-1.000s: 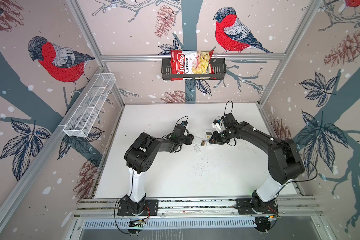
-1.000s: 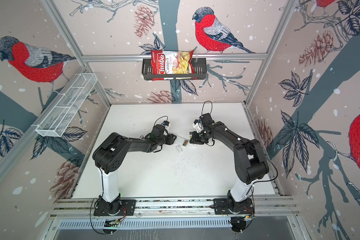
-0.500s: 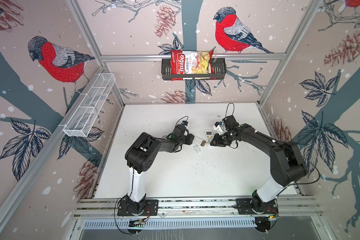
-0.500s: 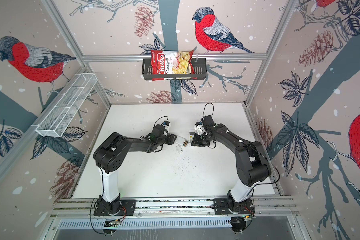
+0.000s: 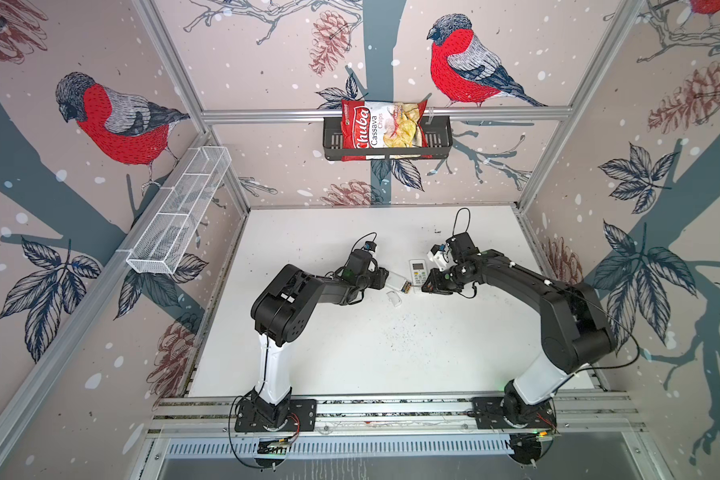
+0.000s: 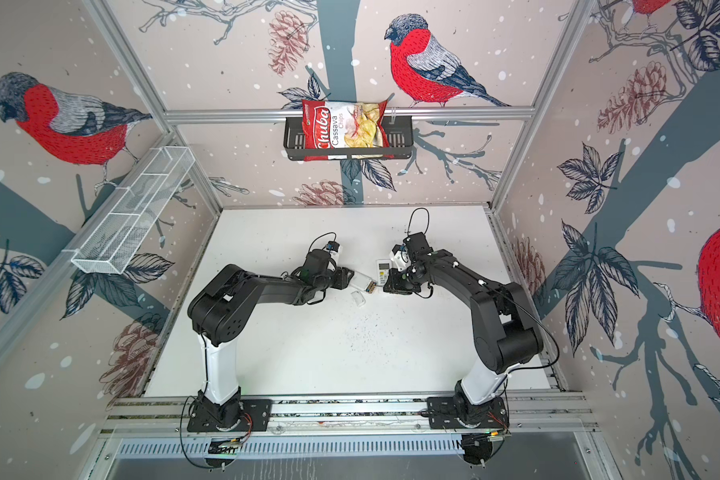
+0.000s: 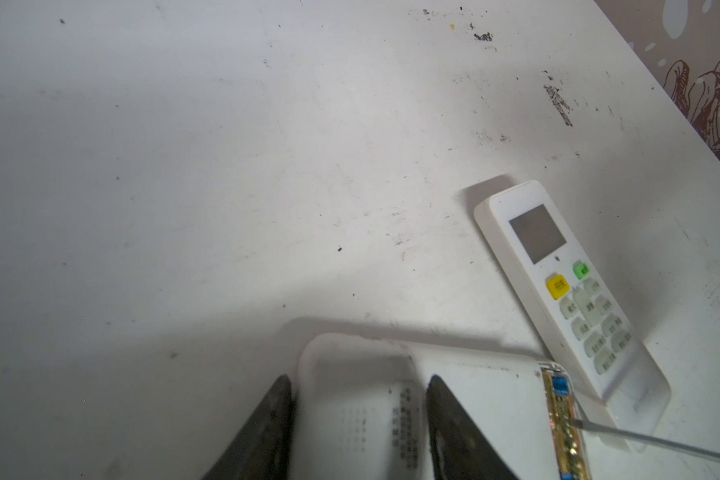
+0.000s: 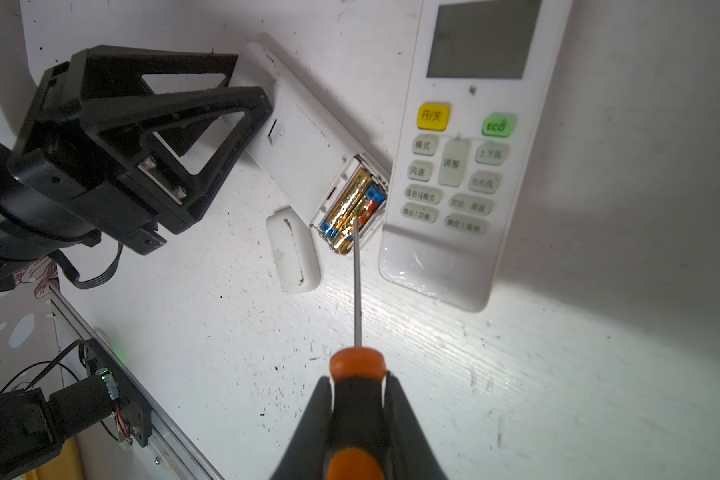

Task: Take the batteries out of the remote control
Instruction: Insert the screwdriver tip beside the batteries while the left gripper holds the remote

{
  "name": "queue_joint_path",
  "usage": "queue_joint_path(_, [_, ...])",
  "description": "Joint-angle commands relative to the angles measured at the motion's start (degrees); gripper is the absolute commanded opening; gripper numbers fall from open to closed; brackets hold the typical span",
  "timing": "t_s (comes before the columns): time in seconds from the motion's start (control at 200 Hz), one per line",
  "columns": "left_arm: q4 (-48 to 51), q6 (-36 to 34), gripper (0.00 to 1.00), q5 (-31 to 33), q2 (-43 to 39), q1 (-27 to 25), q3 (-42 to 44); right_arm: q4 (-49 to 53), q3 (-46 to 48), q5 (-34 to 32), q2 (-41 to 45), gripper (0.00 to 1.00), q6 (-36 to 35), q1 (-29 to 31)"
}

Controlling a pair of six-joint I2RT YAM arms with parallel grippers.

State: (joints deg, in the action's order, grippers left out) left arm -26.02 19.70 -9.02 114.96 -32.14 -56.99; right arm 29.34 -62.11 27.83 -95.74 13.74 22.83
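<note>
Gold batteries (image 8: 352, 203) at screwdriver (image 8: 357, 291) tip, beyond right hand (image 8: 358, 382)

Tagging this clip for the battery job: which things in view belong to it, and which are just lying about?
In the job: open remote, clamped in the left gripper; batteries in its bay; screwdriver in the right gripper, tip at the batteries; loose cover.
Lying about: second remote, face up; chips bag in black basket; wire basket.
</note>
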Motion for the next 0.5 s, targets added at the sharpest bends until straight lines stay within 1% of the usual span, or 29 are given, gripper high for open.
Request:
queue_joint_path(0.0, [5.9, 0.9, 0.52, -1.4, 0.5, -0.3, 0.1, -0.3, 0.3, -0.2, -0.3, 0.00, 0.5, -0.1])
queue_joint_path(0.27, [6.1, 0.5, 0.52, -1.2, 0.5, -0.4, 0.1, 1.3, -0.8, -0.7, 1.7, 0.00, 0.7, -0.2])
queue_joint_path(0.495, [6.0, 0.4, 0.52, -1.3, 0.6, -0.3, 0.2, 1.0, 1.0, -1.0, 2.5, 0.00, 0.8, -0.2])
